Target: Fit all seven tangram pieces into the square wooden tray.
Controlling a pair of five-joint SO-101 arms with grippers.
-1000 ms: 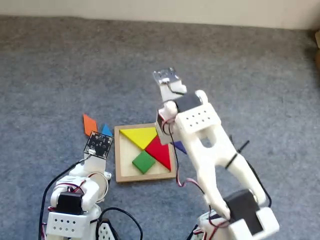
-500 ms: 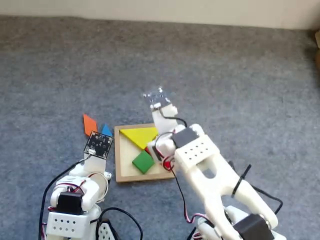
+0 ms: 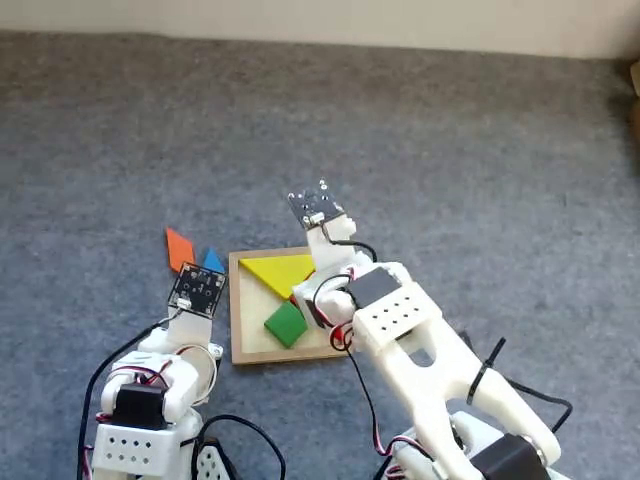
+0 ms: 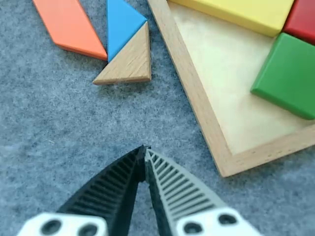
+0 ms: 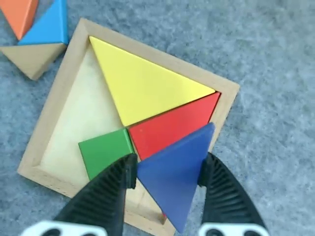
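Orange parallelogram (image 3: pixel 179 248), light-blue triangle (image 3: pixel 213 261) and bare-wood triangle (image 4: pixel 127 61) lie together on the grey carpet, just beside the tray (image 3: pixel 237 330). Near them the left claw (image 4: pixel 145 157) is clenched on nothing. The tray holds three pieces: yellow triangle (image 3: pixel 280 272), green square (image 3: pixel 287 323) and red triangle (image 5: pixel 172 125). Over the red one, the right claw (image 5: pixel 168 169) is grasping the dark-blue triangle (image 5: pixel 179 172).

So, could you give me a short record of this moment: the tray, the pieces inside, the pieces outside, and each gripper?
tray: wooden, square, partly filled
inside: yellow triangle, red triangle, green square
right gripper: shut on dark blue triangle, above the tray
left gripper: shut, empty, above carpet
on carpet: orange parallelogram, light blue triangle, plain wooden triangle
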